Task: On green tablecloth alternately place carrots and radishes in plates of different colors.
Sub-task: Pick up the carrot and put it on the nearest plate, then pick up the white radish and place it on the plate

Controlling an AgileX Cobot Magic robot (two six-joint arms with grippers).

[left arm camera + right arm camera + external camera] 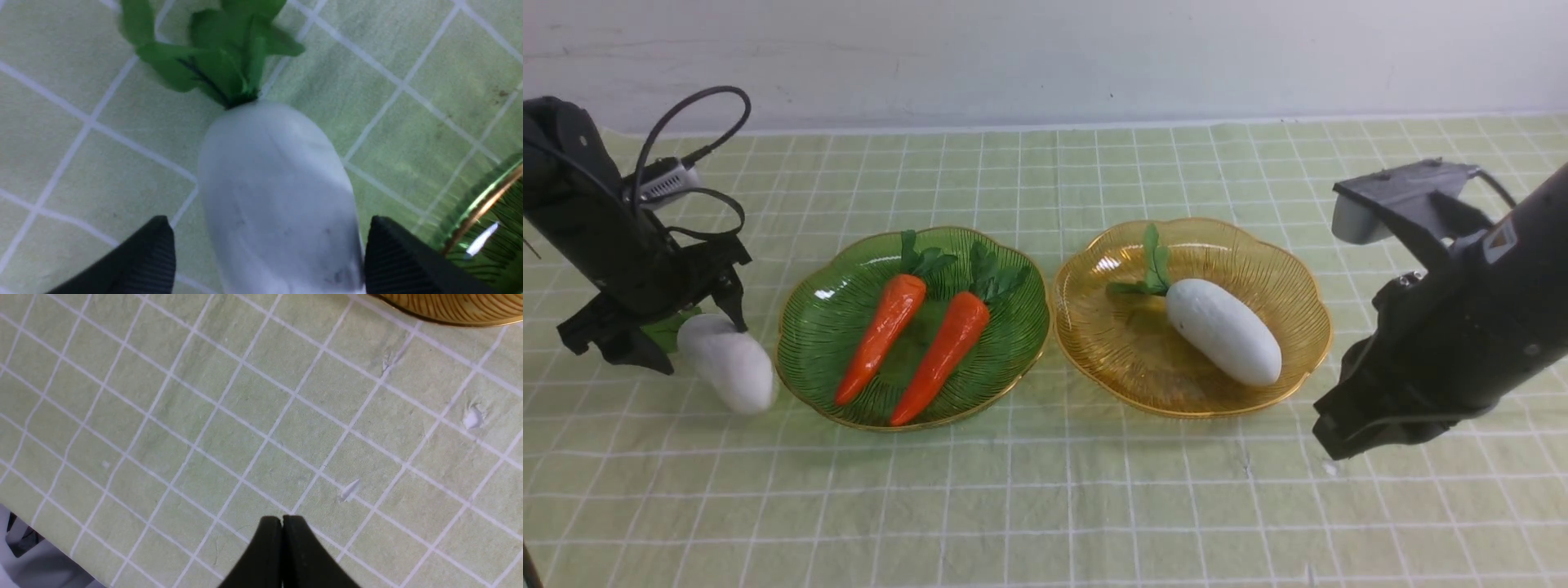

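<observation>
I see my left gripper [697, 341] with fingers [151, 253] spread wide astride a radish [731, 363], one finger clear of it. The radish lies on the cloth [1045, 490] just beside the green plate [792, 384], which holds two carrots [882, 336]. A second radish [1223, 331] lies in the amber plate [1127, 359]. My right gripper [282, 522] has its fingers pressed together over the cloth, holding nothing.

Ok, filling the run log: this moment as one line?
left pincer: open, astride loose radish on cloth | right pincer: shut | green plate: two carrots | amber plate: plated radish
</observation>
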